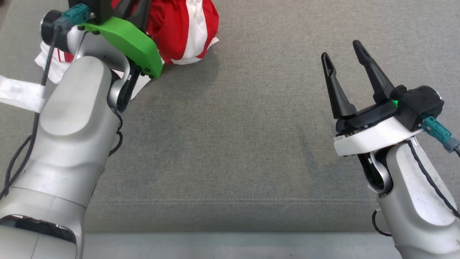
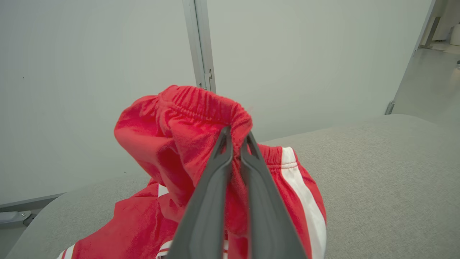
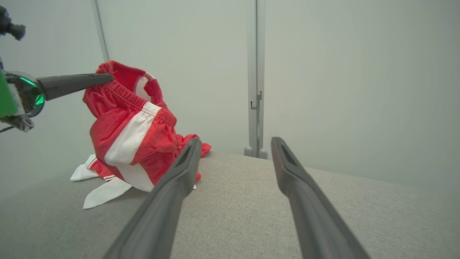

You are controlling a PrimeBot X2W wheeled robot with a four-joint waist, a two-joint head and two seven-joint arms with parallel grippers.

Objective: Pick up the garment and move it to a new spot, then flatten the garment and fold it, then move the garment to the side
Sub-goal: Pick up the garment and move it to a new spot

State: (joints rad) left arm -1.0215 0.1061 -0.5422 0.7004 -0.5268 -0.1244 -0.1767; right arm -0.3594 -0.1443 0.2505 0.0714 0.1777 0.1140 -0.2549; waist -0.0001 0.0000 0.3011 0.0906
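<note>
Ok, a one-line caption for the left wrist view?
Left hand pinching the elastic waistband of red-and-white shorts, partly raised above the grey surface.

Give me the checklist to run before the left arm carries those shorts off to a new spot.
1. Grip: left claw shut on the waistband of the red shorts: ok.
2. Shorts fully off the grey cushion: not ok; the white hem lies on it.
3. Idle arm: right claw open and apart from the shorts: ok.
4. Bare cushion between the two arms for setting down: ok.
5. Enough fabric pinched to hold through the carry: cannot tell.
</note>
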